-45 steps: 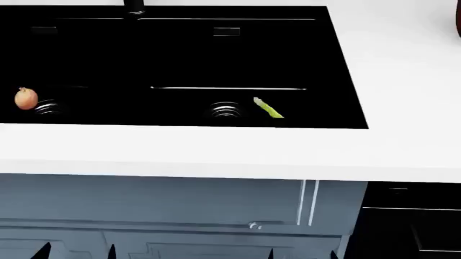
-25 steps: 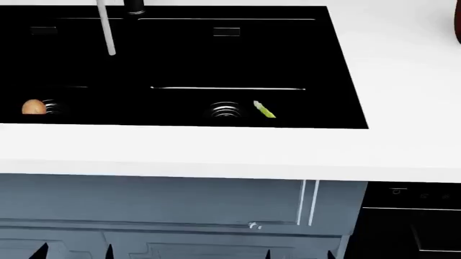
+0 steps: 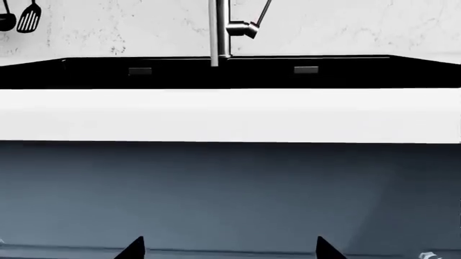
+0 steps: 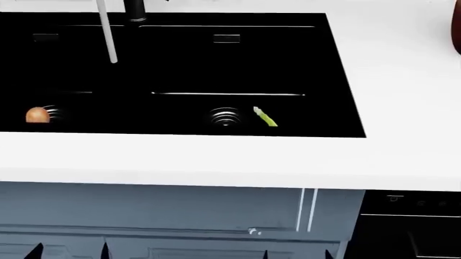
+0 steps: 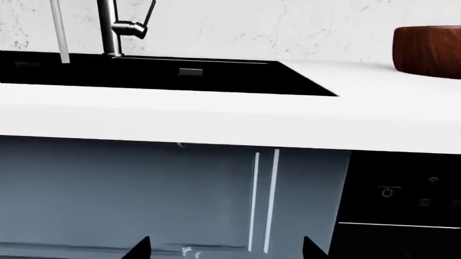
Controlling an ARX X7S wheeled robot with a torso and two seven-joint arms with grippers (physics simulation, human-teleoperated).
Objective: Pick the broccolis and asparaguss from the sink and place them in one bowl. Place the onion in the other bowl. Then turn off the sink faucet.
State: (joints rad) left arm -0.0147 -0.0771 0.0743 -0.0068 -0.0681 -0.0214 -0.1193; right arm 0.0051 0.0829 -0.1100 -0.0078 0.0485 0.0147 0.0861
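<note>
Both grippers, left (image 3: 226, 247) and right (image 5: 224, 245), sit low by the cabinet front, tips spread and empty. To start well, lift the right one over the white desk (image 4: 216, 156) into the black sink (image 4: 338, 65), onto the slim green asparagus spear (image 4: 265, 117) beside the ribbed drain (image 4: 224, 117); the yellow-orange onion (image 4: 38, 115) lies in the left basin.

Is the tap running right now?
Yes, it looks on: a pale stream of water falls beside the faucet into the left basin of the sink.
</note>
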